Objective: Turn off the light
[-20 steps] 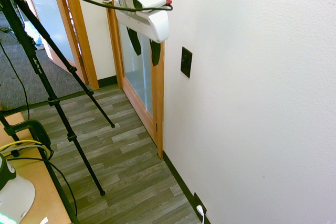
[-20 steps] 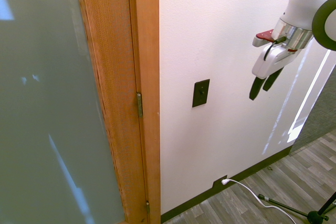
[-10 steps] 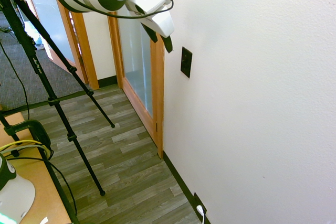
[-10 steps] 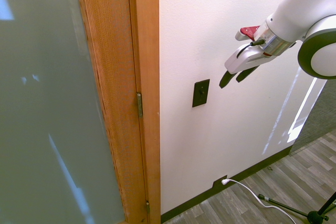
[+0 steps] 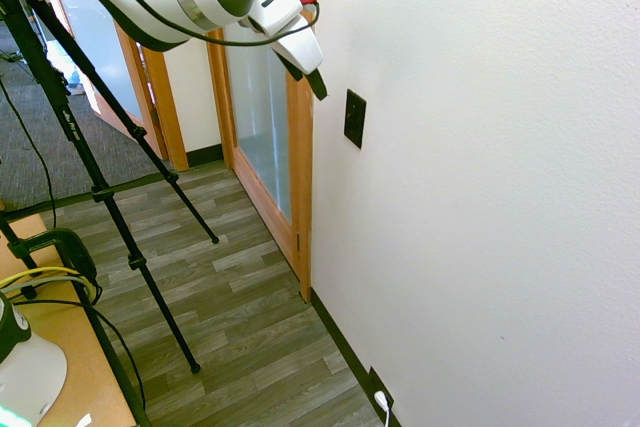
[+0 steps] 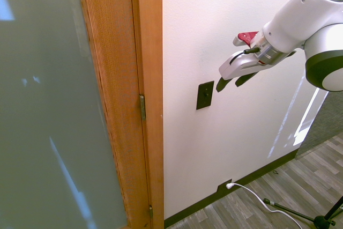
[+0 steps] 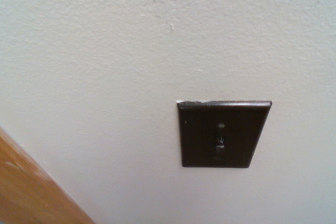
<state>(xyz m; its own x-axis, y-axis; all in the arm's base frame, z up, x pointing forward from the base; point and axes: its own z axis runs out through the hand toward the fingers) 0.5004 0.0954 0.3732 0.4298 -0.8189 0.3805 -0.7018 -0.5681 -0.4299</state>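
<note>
Small black upright rectangular switch plate (image 6: 204, 95) sits on white textured wall (image 6: 236, 148), beside wooden door frame (image 6: 147, 100). Gripper (image 6: 231, 82) near plate, apart, 2 fingers spread wide, holding nothing.

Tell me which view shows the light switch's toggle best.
The wrist view: the switch plate appears largest here, head-on, with its small toggle visible at the centre. Both exterior views show the plate only small and at an angle, the toggle barely discernible.
</note>
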